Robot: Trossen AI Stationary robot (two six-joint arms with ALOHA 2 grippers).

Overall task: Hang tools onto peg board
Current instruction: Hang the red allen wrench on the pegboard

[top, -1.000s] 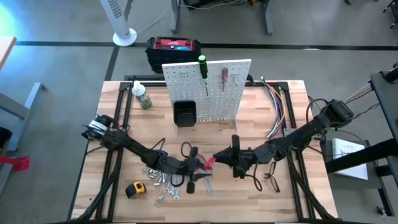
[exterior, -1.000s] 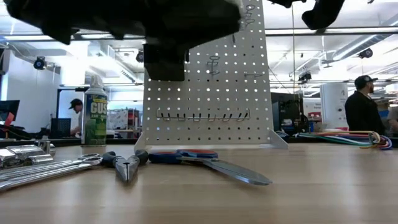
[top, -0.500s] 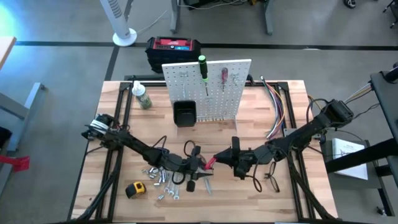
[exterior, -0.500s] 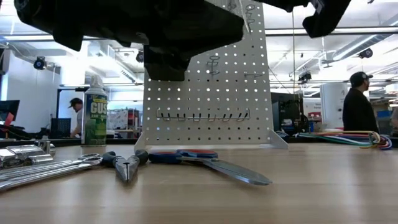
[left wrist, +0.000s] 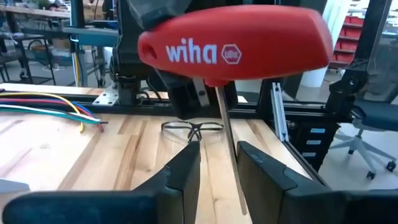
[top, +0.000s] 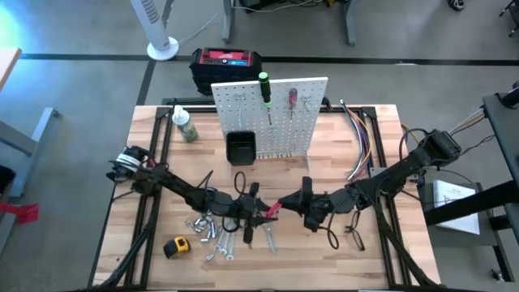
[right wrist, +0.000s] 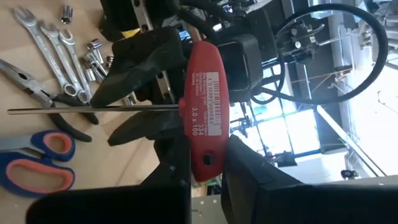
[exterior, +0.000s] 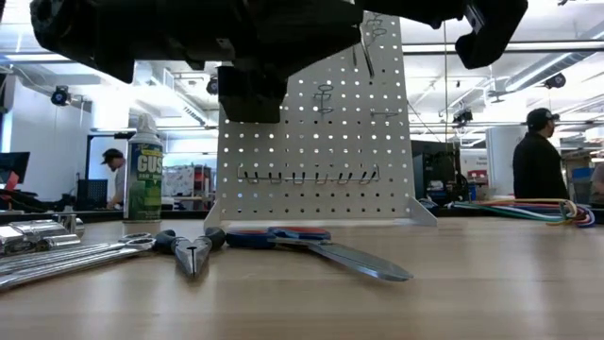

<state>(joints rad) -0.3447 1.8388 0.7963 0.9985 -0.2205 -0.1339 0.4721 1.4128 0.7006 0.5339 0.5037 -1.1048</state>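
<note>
**Handing over mid-air: risk of a dropped driver**

Hanging over the front-middle of the table (top: 365, 162), well clear of the peg board (top: 300, 122) at the back edge. Red T-handle driver (left wrist: 236, 43) pinched at its handle by the right gripper (right wrist: 208, 168), shaft pointing toward the left arm. Left gripper (left wrist: 217, 168) set around that shaft, fingers (left wrist: 186, 171) a little spread and not yet pressed onto it.

Likely trouble:
- Letting go on the right before closing on the left: driver falls onto the scissors (exterior: 283, 236), pliers (exterior: 193, 253) and wrenches (right wrist: 43, 37) below.
- Clamping a thin, smooth, round shaft: heavy handle swings down and twists in the grip.
- Closing off-centre: shaft pushed sideways against a firm hold, levering the handle loose.
- Pulling apart too early: both arms tugging one tool.
- Ending with a tilted handle: awkward to hook on the board.
</note>
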